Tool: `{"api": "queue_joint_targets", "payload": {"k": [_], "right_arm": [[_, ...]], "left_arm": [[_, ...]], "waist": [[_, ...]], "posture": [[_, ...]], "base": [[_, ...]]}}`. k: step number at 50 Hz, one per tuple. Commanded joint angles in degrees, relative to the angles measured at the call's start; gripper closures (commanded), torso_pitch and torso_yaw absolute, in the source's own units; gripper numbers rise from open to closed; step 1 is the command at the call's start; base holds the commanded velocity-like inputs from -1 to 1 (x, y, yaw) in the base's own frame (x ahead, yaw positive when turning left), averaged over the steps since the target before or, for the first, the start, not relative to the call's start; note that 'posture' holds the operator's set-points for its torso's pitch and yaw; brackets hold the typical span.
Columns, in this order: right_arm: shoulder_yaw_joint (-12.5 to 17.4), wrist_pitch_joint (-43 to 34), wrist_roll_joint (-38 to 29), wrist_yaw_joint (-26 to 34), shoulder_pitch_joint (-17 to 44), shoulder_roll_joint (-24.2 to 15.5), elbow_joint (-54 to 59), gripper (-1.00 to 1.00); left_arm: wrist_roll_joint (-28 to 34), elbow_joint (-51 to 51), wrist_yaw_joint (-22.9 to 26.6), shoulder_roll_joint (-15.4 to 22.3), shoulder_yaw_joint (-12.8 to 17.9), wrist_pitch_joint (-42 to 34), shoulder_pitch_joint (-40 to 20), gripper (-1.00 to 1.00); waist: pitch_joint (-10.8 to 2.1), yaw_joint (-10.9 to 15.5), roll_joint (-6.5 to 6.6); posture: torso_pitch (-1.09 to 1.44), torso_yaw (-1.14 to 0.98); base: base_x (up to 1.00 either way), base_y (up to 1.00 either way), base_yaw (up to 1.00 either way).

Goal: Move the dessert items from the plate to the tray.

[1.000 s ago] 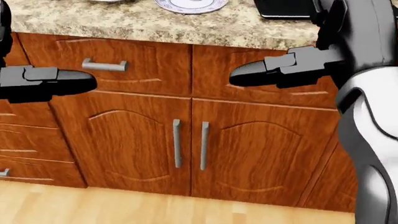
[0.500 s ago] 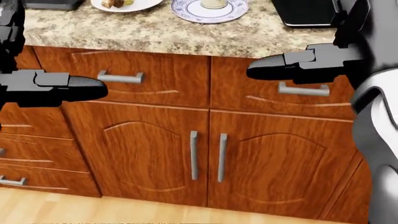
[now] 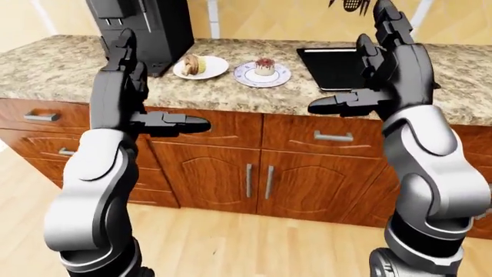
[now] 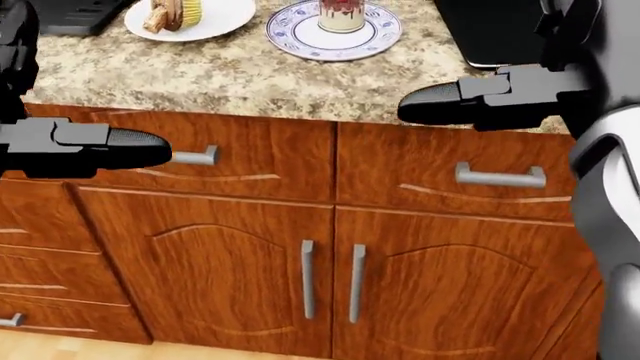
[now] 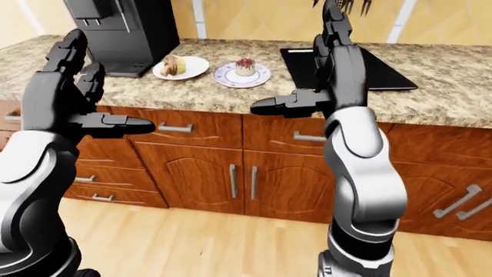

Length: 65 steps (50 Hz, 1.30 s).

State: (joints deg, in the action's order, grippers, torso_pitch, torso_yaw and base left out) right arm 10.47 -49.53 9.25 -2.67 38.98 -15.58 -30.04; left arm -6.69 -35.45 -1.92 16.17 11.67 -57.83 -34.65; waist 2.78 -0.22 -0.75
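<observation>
A white plate [image 4: 222, 13] with a cupcake in a yellow wrapper sits on the granite counter [image 4: 200, 75]. Right of it, a blue-patterned saucer [image 4: 300, 36] holds a red-topped dessert cup [image 3: 265, 64]. A black tray [image 5: 385, 72] lies flat to the right of the saucer. My left hand [image 3: 157, 81] and right hand [image 3: 353, 57] are both raised before the counter's edge, open and empty, fingers up and thumbs pointing inward. In the eye views the right hand partly covers the tray.
A black coffee machine [image 3: 146, 26] stands on the counter left of the white plate. Wooden cabinet doors [image 4: 230, 285] and drawers with metal handles [image 4: 500, 177] lie below the counter. A light wood floor [image 5: 231, 242] is underfoot.
The head view has tilted up: cabinets and counter slide down the picture, and the plate, saucer and tray come further into view. Both hands keep their open pose.
</observation>
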Motion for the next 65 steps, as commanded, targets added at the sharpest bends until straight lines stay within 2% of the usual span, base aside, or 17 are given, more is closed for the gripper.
{"api": "queue_joint_targets", "payload": {"k": [1,6,7,9,16,20,21,22,26,30,33,41,44,47,52,58,65], "right_arm": [[-0.28,1.53,0.25,0.22,1.80,-0.24,-1.65,-1.00],[-0.21,1.51,0.24,0.40,1.79,-0.29,-1.78,-1.00],[-0.22,1.46,0.20,0.38,1.79,-0.29,-1.78,-1.00],[-0.26,1.23,0.20,0.41,1.76,-0.28,-2.12,-1.00],[-0.58,1.78,-0.31,0.75,1.63,0.00,-1.69,-1.00],[-0.46,2.46,-0.45,1.00,1.14,0.16,-1.37,-1.00],[-0.37,2.54,-0.44,1.04,1.04,0.15,-1.39,-1.00],[-0.27,2.53,-0.32,1.06,1.00,0.20,-1.39,-1.00],[0.26,3.51,-0.06,1.20,0.14,-0.01,-1.11,-1.00],[-0.06,2.78,0.13,1.00,-0.19,0.00,-2.42,-1.00],[-0.15,3.00,0.00,1.02,-0.38,0.15,-2.28,-1.00],[-0.70,5.05,-1.12,1.52,-0.72,0.71,0.17,-1.00],[0.13,3.96,-0.70,0.38,0.13,1.33,-0.06,-1.00],[0.32,3.47,-0.19,-0.03,0.23,0.66,-0.18,-1.00],[0.64,2.43,1.54,-1.27,0.82,0.31,-1.40,-1.00],[-0.78,0.78,-0.21,-1.37,1.38,-0.28,-1.07,-1.00],[-0.43,0.54,-0.81,-0.67,1.34,0.06,-1.29,-1.00]], "left_arm": [[0.46,-1.95,-0.40,0.77,1.00,1.50,-1.63,-1.00],[0.37,-2.60,-0.39,1.00,1.15,0.85,-1.80,-1.00],[0.44,-2.80,-0.40,1.05,1.05,0.85,-1.70,-1.00],[0.43,-2.96,-0.32,1.07,1.06,0.75,-1.68,-1.00],[0.45,-2.75,0.03,1.12,1.37,1.22,-1.44,-1.00],[0.31,-3.25,-0.18,1.17,1.29,0.80,-1.52,-1.00],[0.45,-3.03,-0.21,1.11,1.10,1.15,-1.30,-1.00],[0.58,-2.75,-0.23,1.03,0.98,1.45,-1.23,-1.00],[0.97,-2.97,-0.02,0.72,0.55,1.40,-1.14,-1.00],[0.76,-4.67,0.14,1.09,1.26,-0.50,-1.64,-1.00],[0.51,-4.72,-0.12,1.02,1.73,0.00,-1.65,-1.00],[-0.30,-2.38,0.04,0.87,1.43,3.63,0.38,-1.00],[-0.40,-3.37,0.06,1.23,1.58,2.28,-0.25,-1.00],[-0.35,-3.48,0.04,1.34,1.64,2.06,-0.46,-1.00],[-0.22,-4.52,0.14,1.48,1.43,1.00,-0.83,-1.00],[-0.12,-4.81,0.39,1.65,1.75,0.57,-0.89,-1.00],[0.01,-5.37,0.54,1.84,1.79,0.11,-0.91,-1.00]], "waist": [[-0.75,0.18,-0.01],[-2.09,-0.63,6.29],[-1.52,0.08,4.23],[-1.11,0.05,5.04],[-1.10,0.92,1.52],[-2.06,1.37,-4.46],[-1.08,0.85,-1.55],[-0.77,1.22,-2.87],[-0.96,0.37,-1.49],[-0.50,-0.33,1.04],[-1.70,-0.91,5.13],[-1.16,0.75,3.20],[0.11,1.26,1.03],[-1.81,1.14,-2.25],[0.04,1.17,-2.36],[-0.21,0.26,2.03],[-1.78,0.69,0.32]], "posture": [[0.00,0.00],[0.00,0.00],[0.00,0.00],[0.00,0.00],[0.00,0.00],[0.00,0.00],[0.00,0.00],[0.00,0.00],[0.00,0.00],[0.00,0.00],[0.00,0.00],[0.00,0.00],[0.00,0.00],[0.00,0.00],[0.00,0.00],[0.00,0.00],[0.00,0.00]], "base": [[0.25,0.00,0.00],[0.25,0.00,0.00],[0.25,0.00,0.00],[0.25,0.00,0.00],[0.26,0.00,0.00],[0.37,0.00,0.00],[0.38,0.00,0.00],[0.38,0.00,0.00],[0.38,0.00,0.00],[0.38,0.00,0.00],[0.37,0.00,0.00],[0.38,0.00,0.00],[0.26,0.00,0.00],[0.00,0.00,0.00],[0.00,0.00,0.00],[0.00,0.00,0.00],[0.00,0.00,0.00]]}}
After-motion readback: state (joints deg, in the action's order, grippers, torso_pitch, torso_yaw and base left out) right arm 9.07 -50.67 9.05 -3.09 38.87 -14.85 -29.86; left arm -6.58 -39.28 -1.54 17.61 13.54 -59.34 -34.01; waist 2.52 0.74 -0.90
